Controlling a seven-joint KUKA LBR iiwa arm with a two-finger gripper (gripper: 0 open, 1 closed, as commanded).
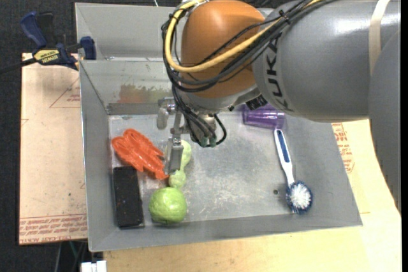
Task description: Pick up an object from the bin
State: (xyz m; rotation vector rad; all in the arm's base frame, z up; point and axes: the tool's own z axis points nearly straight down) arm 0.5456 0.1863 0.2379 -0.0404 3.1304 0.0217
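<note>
Closely beside the pincer [173,161] lies a pale green piece [184,155].

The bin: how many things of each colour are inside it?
Orange: 1, a floppy thing
Black: 1, a block
Green: 2, a ball and a small pale piece by the pincer
Purple: 1, a small tube
Blue and white: 1, a brush
Total: 6

The grey arm [338,54] reaches in from the right, its wrist capped by a rounded orange cover [217,41] with yellow and black cables [191,65] looped around it. The gripper [173,159] points steeply down, a little left of the wrist and nearer.
</note>
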